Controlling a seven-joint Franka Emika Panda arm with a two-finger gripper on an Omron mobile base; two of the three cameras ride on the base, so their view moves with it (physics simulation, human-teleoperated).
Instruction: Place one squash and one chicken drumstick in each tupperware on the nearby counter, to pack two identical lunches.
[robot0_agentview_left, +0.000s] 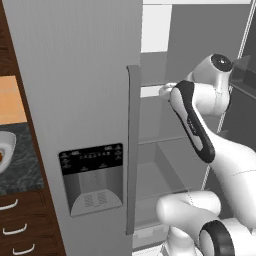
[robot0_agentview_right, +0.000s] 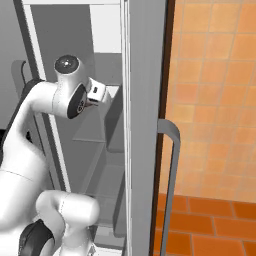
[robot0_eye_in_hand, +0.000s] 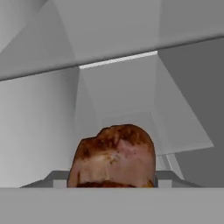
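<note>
A glossy orange-brown chicken drumstick (robot0_eye_in_hand: 116, 153) sits between my fingertips, close against the hand camera, and my gripper (robot0_eye_in_hand: 111, 181) is shut on it. The hand reaches into the open fridge at shelf height, where the gripper (robot0_agentview_left: 164, 90) pokes past the door edge. From the right, the wrist and hand (robot0_agentview_right: 100, 93) show in front of the same shelf. A pale tupperware (robot0_agentview_left: 6, 146) stands on the speckled counter (robot0_agentview_left: 22, 170) at the far left, cut by the frame edge, with a bit of orange-brown showing inside. The squash is out of view.
The closed grey fridge door with its dispenser panel (robot0_agentview_left: 91, 180) and long handle (robot0_agentview_left: 133, 150) stands between the arm and the counter. Grey shelves (robot0_agentview_right: 107, 145) fill the fridge interior. Dark drawers (robot0_agentview_left: 17, 230) are below the counter. An orange tiled wall (robot0_agentview_right: 215, 100) is on the right.
</note>
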